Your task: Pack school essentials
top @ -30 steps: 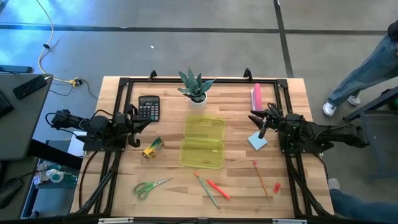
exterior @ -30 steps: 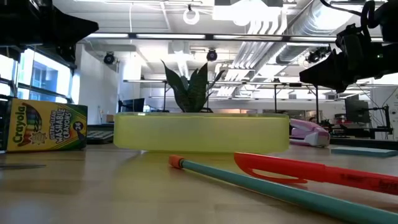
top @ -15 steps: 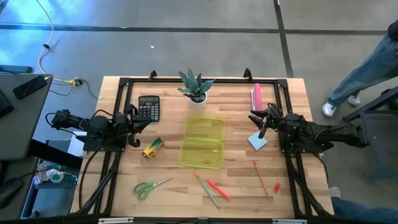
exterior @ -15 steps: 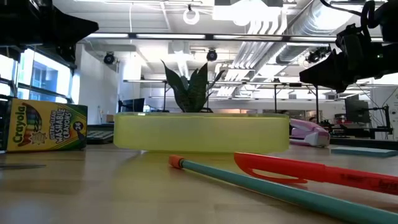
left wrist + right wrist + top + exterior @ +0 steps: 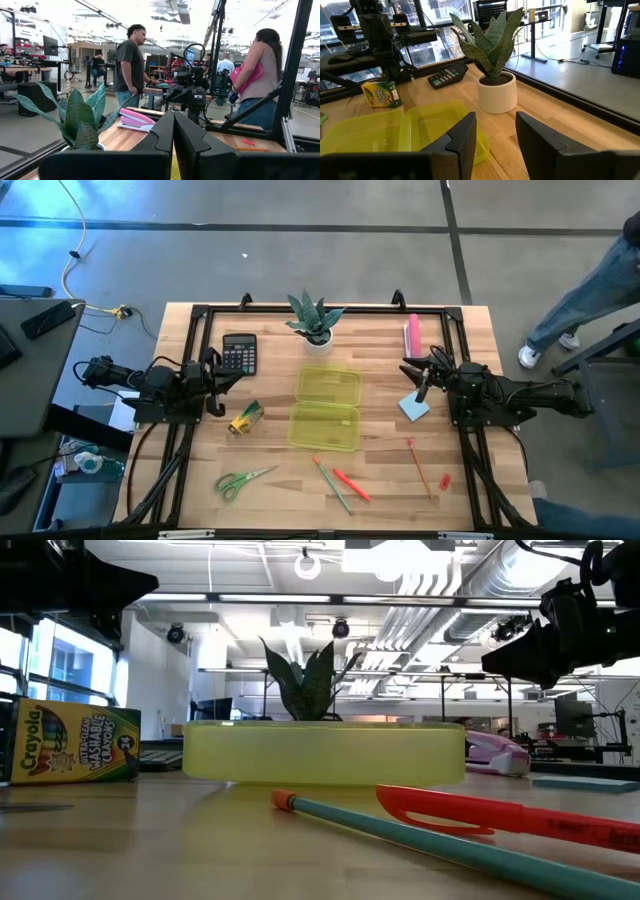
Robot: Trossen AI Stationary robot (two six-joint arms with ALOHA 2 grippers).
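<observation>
Crayon box (image 5: 72, 745) reads "Crayola"; left tool (image 5: 173, 131) closed, right tool (image 5: 496, 131) parted, empty.

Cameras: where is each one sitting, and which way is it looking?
High view: overhead, straight down on the table; both arms show.
Low view: tabletop height, across pens to the yellow case; arms overhead.
Left wrist: past shut left gripper toward the right arm.
Right wrist: past open right gripper toward the left arm.
All four see the potted plant.
</observation>
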